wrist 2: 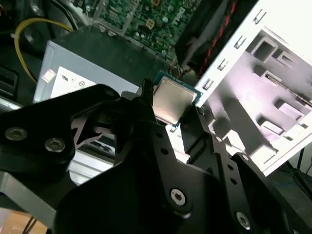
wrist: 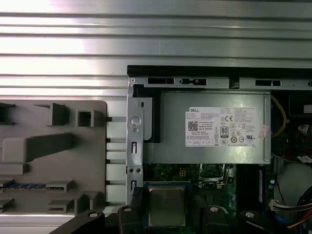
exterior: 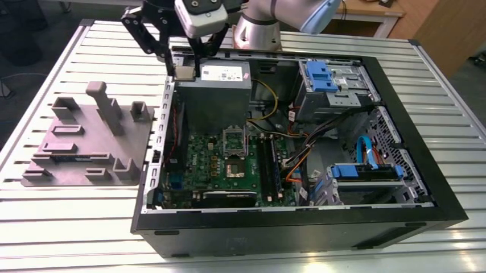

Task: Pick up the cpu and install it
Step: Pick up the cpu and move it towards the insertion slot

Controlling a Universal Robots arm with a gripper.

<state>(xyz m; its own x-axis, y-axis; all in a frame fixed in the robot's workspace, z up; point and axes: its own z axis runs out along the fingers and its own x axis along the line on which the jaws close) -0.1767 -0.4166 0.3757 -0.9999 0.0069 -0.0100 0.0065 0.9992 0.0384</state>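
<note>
So at this point the gripper (exterior: 184,67) had its fingers closed down onto the cpu (wrist: 166,204), pinching it by two opposite edges with nothing else in the grab. In the exterior view that put the chip in the upper left of the frame, hanging over the far corner of the case (exterior: 410,114), right above the edge of the power supply (exterior: 213,96) and well apart from the socket (exterior: 234,165) out on the motherboard (exterior: 266,170).

What I'd have worried about: it's a thin edge grip, so any bump on the case rim or the supply could twist the chip or knock it loose onto the board. The bigger one is alignment. If it went down rotated or tilted, the socket contacts would probably get bent.

As for orientation, the cpu looked flat, with its metal top facing up toward the wrist in both wrist views. It's square, so there's no real long axis. In the first wrist view its edges ran about parallel to the case walls. I couldn't tell which corner was the marked one.
</note>
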